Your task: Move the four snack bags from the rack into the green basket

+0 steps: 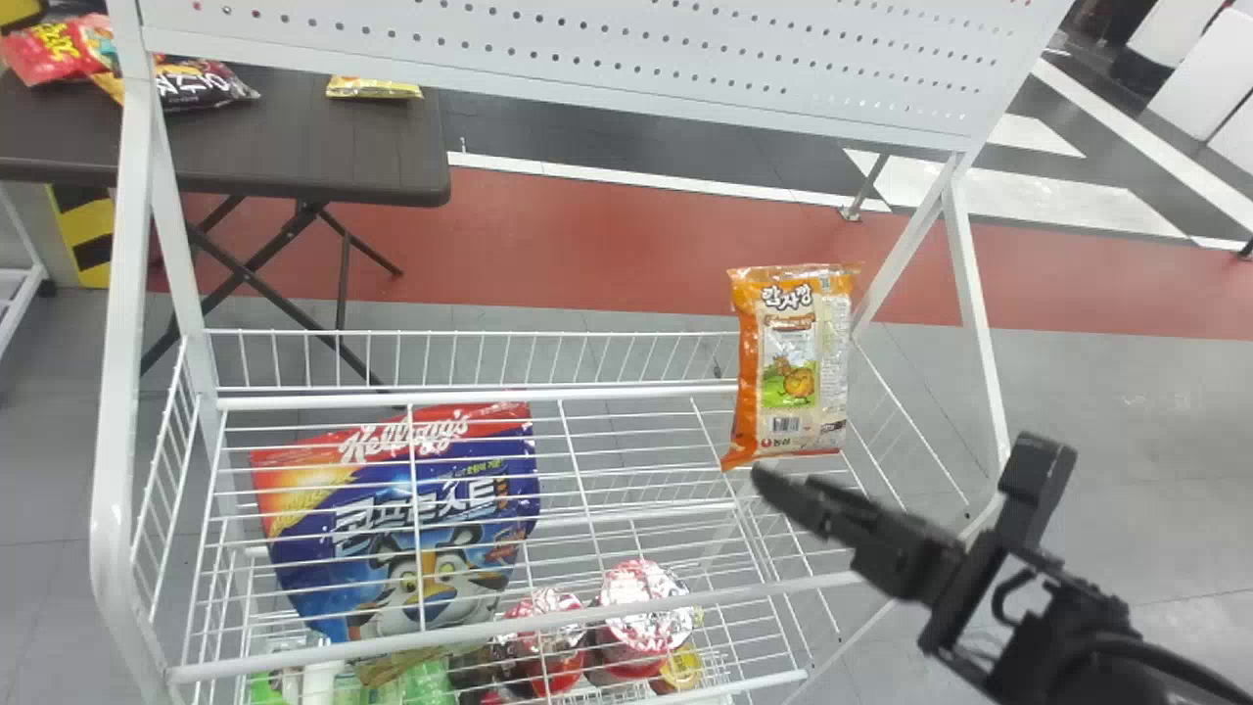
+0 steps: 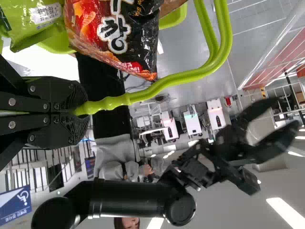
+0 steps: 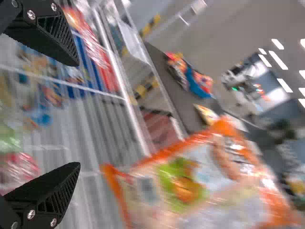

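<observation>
In the head view, my right gripper [image 1: 905,464] stands open beside the lower right of an orange snack bag [image 1: 791,367], which is upright at the right end of the white wire rack [image 1: 480,399]. The right wrist view shows that gripper [image 3: 76,112] with its fingers wide apart and nothing between them; the orange bag [image 3: 190,186] lies beyond them. In the left wrist view, my left gripper [image 2: 85,108] is shut on the green handle [image 2: 190,75] of the basket [image 2: 174,16]. A green bag [image 2: 33,24] and a black-and-red bag [image 2: 112,36] are at the basket.
A blue cereal bag [image 1: 392,529] leans inside the rack at left, with red-lidded cups [image 1: 641,617] lower down. A white perforated panel [image 1: 587,49] spans the rack's top. Behind at left, a dark table [image 1: 294,137] holds more snack bags [image 1: 201,86].
</observation>
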### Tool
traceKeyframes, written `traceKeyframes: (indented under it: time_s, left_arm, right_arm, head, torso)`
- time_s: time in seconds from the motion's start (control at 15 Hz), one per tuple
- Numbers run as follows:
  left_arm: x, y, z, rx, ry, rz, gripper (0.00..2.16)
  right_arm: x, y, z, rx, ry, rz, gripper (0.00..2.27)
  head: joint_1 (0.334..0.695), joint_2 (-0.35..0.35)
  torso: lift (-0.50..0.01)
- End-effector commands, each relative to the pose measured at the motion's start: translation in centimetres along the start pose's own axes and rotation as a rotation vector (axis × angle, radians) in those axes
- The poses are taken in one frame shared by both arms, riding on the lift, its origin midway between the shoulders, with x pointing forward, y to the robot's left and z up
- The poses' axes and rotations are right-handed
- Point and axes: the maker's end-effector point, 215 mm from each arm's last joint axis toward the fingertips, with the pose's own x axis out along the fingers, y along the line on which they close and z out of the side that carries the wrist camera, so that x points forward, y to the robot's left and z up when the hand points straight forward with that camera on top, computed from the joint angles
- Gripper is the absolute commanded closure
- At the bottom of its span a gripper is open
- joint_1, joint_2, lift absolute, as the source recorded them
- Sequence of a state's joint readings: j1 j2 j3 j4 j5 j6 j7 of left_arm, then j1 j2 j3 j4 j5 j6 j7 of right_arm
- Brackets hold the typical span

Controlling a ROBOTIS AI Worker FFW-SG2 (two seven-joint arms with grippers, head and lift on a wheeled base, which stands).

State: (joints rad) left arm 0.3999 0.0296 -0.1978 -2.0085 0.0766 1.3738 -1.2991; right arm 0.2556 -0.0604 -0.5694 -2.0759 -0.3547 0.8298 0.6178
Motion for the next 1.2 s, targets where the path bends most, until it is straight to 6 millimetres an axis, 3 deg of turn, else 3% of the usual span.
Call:
traceKeyframes:
  time_s: [0.0, 0.27, 0.4, 0.6, 0.67, 0.73, 0.8, 0.87, 1.0, 1.13]
  left_arm:
    - [-0.1, 0.1, -0.1, -0.001, 0.000, 0.001, 1.50]
    - [-0.5, 0.2, 0.1, -0.005, -0.007, 0.002, 1.50]
    - [-0.6, 0.3, 0.1, -0.004, -0.010, 0.003, 1.50]
    - [-0.8, 0.4, 0.6, 0.000, -0.010, 0.005, 1.50]
    - [-0.8, 0.4, 0.7, 0.002, -0.008, 0.004, 1.50]
    - [-0.7, 0.4, 0.9, 0.004, -0.006, 0.002, 1.50]
    - [-0.6, 0.3, 0.9, 0.004, -0.005, -0.002, 1.50]
    - [-0.6, 0.3, 1.0, 0.007, -0.005, 0.000, 1.50]
    - [-0.7, 0.4, 0.9, 0.004, -0.004, 0.004, 1.50]
    - [-0.7, 0.4, 1.1, 0.007, -0.005, 0.006, 1.50]
  right_arm:
    - [2.7, -1.7, 4.5, -0.130, -0.116, -0.085, 0.07]
    - [6.3, -5.3, 9.0, -0.281, -0.209, -0.263, 0.07]
    - [8.2, -7.2, 9.3, -0.299, -0.175, -0.300, 0.07]
    - [9.5, -8.4, 6.7, -0.288, -0.088, -0.274, 0.12]
    - [9.5, -8.9, 5.9, -0.297, -0.068, -0.282, 0.29]
    - [9.6, -8.9, 5.4, -0.299, -0.054, -0.274, 0.67]
    - [9.7, -8.9, 4.8, -0.291, -0.032, -0.258, 1.71]
    - [9.8, -8.5, 4.1, -0.282, -0.019, -0.235, 1.99]
    - [9.4, -7.6, 4.5, -0.300, -0.053, -0.210, 2.18]
    - [9.1, -7.8, 5.2, -0.288, -0.078, -0.209, 2.22]
  head:
    - [0.695, -0.350]
    - [0.695, -0.350]
    - [0.695, -0.350]
    - [0.695, -0.350]
    - [0.695, -0.350]
    - [0.695, -0.350]
    - [0.695, -0.350]
    - [0.695, -0.350]
    - [0.695, -0.350]
    - [0.695, -0.350]
  torso:
    - [0.000]
    - [0.000]
    - [0.000]
    - [0.000]
    - [0.000]
    - [0.000]
    - [0.000]
    - [0.000]
    - [0.000]
    - [0.000]
